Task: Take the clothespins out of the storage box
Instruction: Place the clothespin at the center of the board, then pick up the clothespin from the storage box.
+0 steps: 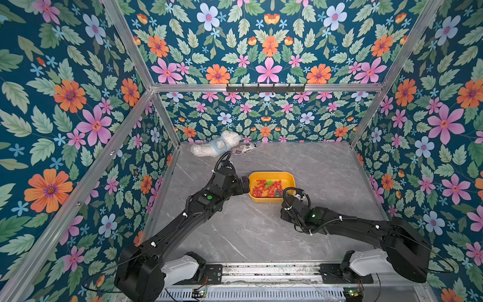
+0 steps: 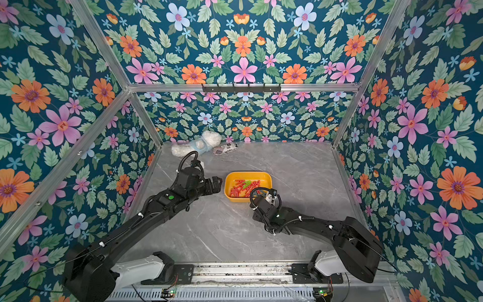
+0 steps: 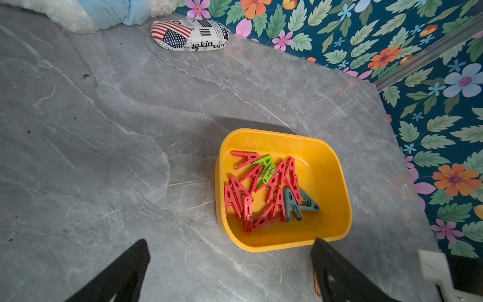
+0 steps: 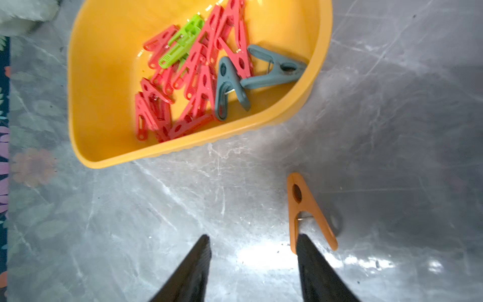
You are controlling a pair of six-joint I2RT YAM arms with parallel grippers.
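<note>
Right wrist view: orange clothespin [image 4: 305, 209] out on table [image 4: 392, 130], just near of storage box [image 4: 86, 146]. Right gripper [image 4: 253, 251] open + empty, left gripper [image 3: 229, 243] open too. Other clothespins [image 4: 198, 78] still in box, barely started imo.

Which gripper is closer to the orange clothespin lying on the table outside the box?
Right. The right gripper is open with the orange clothespin at one fingertip; the left gripper is open at the yellow box's other end.
</note>
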